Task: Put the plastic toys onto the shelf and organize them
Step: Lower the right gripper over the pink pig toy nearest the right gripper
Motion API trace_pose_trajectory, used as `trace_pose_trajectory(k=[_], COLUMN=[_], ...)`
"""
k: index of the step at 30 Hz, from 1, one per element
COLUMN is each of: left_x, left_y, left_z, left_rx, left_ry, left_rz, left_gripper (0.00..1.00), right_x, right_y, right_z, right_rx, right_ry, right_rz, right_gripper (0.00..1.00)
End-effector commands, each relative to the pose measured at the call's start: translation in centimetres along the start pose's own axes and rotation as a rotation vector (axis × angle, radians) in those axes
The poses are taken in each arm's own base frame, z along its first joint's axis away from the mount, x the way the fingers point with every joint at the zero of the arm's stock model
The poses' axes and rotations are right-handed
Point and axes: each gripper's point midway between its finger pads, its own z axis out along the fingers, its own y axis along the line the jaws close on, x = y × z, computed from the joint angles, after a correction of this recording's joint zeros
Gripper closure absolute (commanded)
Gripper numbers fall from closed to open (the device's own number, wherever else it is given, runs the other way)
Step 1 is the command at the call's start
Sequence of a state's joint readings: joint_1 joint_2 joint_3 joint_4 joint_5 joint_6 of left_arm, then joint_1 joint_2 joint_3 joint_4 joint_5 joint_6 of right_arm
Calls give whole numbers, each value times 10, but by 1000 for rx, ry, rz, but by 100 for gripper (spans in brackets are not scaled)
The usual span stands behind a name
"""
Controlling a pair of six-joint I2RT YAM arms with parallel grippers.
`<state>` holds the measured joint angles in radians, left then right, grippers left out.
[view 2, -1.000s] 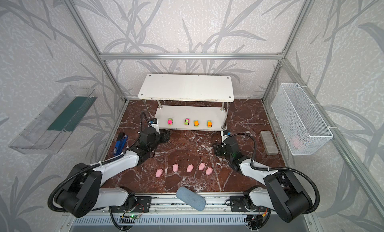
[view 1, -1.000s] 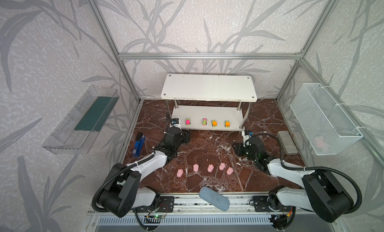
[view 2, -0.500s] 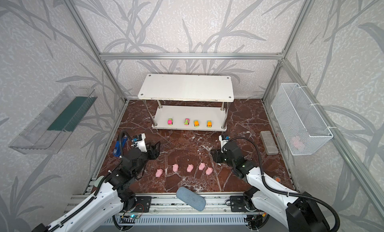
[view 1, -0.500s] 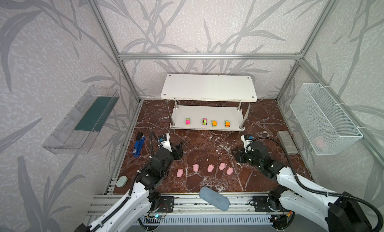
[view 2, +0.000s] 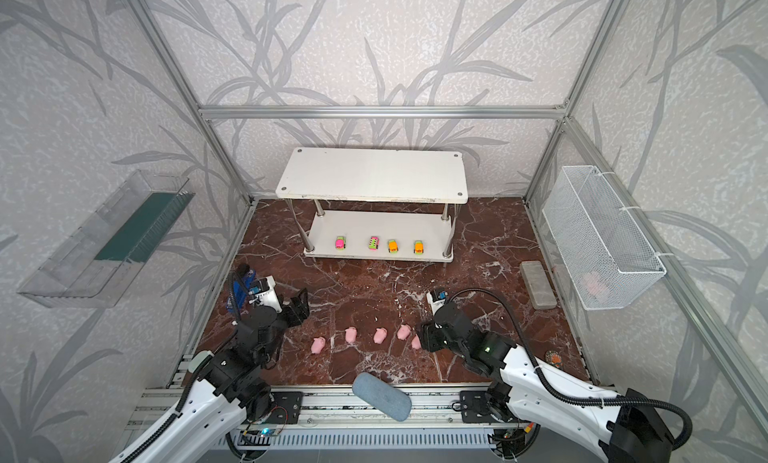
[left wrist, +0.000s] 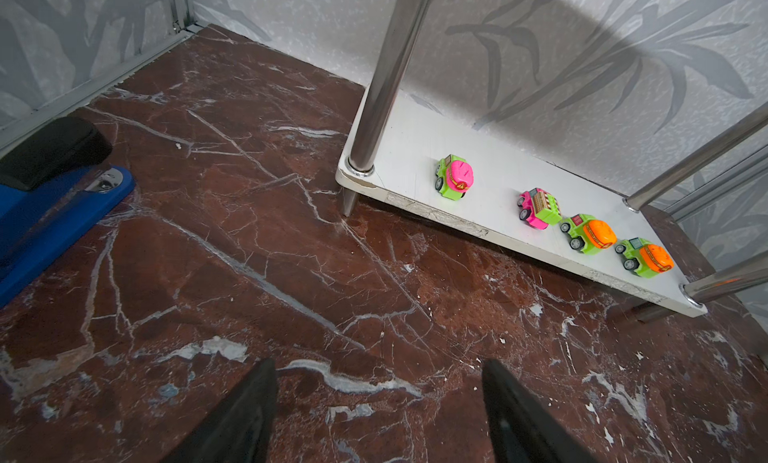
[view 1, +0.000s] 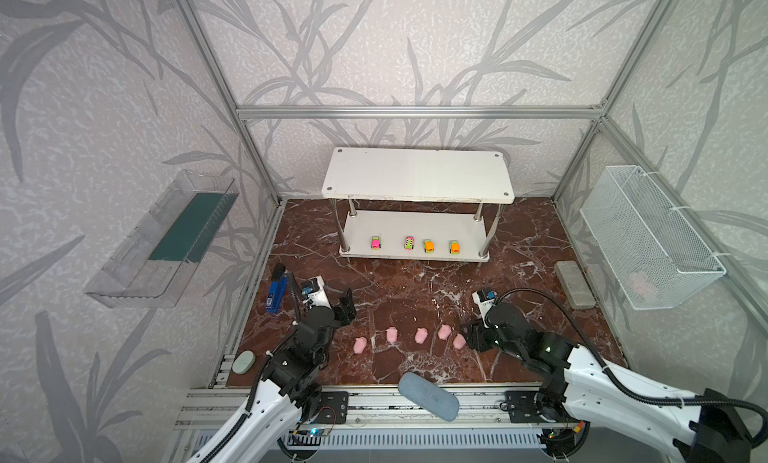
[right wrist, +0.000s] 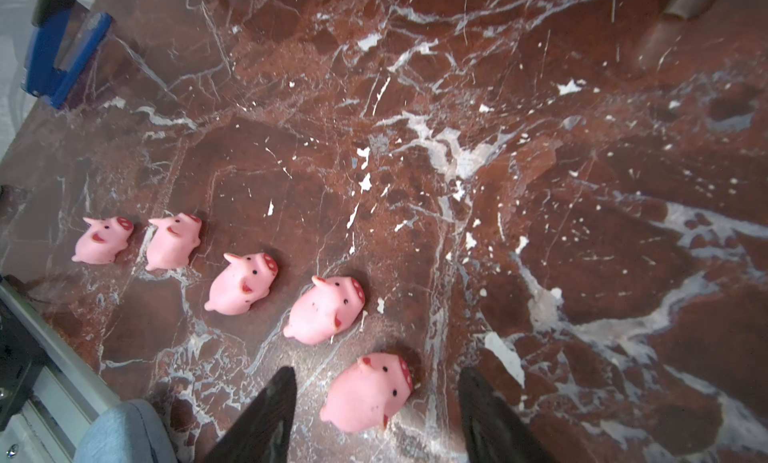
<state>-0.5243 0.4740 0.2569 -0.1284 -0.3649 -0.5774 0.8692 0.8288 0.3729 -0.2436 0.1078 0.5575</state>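
Marble floor (view 1: 415, 290), ringed by leaf-patterned walls (view 1: 415, 45), lies under left tool (left wrist: 378, 362) and right tool (right wrist: 376, 371), both spread.

Your left arm (view 1: 266, 402) and right arm (view 1: 602, 382) wear glossy white shells over chunky black joints. A ribbed black cable (view 1: 660, 400) trails along the right one, where a small green light (view 1: 548, 349) glows. Each wrist carries a white camera block (view 1: 316, 290) with a blue patch, and the fingers (left wrist: 245, 419) are black tapering wedges.
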Motion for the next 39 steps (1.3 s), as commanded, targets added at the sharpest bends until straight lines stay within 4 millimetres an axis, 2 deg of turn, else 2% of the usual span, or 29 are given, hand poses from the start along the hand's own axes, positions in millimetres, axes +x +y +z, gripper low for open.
trace_pose_trajectory(k=[1,4,9,14,19,26,29,39], left_x=[-6,-7,-5,-6,-5,1,2,7], left_y=[-2,-6,-9,-7,-11,-14,-15,-17], left_z=[5,10,16,19,23,34,36,37], left_rx=[-6,-8,-8,-19,-3,12,22,59], left_ry=[-28,-23,-11,-14,-14,6,11,18], left_rz=[-16,-5,1,-5,-5,-10,-13,-31], left_gripper=[24,24,24,24,24,24,24,24], right_x=[7,15,23,32,29,34,37,42], right_y=[-4,-9,-4,-1,16,10,9,16], right_z=[0,3,7,3,-5,-6,-5,8], right_rx=[53,87,104,171,230,371,412,462], right_ry=[27,65,89,170,200,231,261,306], right_rz=[-10,10,71,193,216,314,327,385], right_gripper=[32,32,32,38,39,47,48,54])
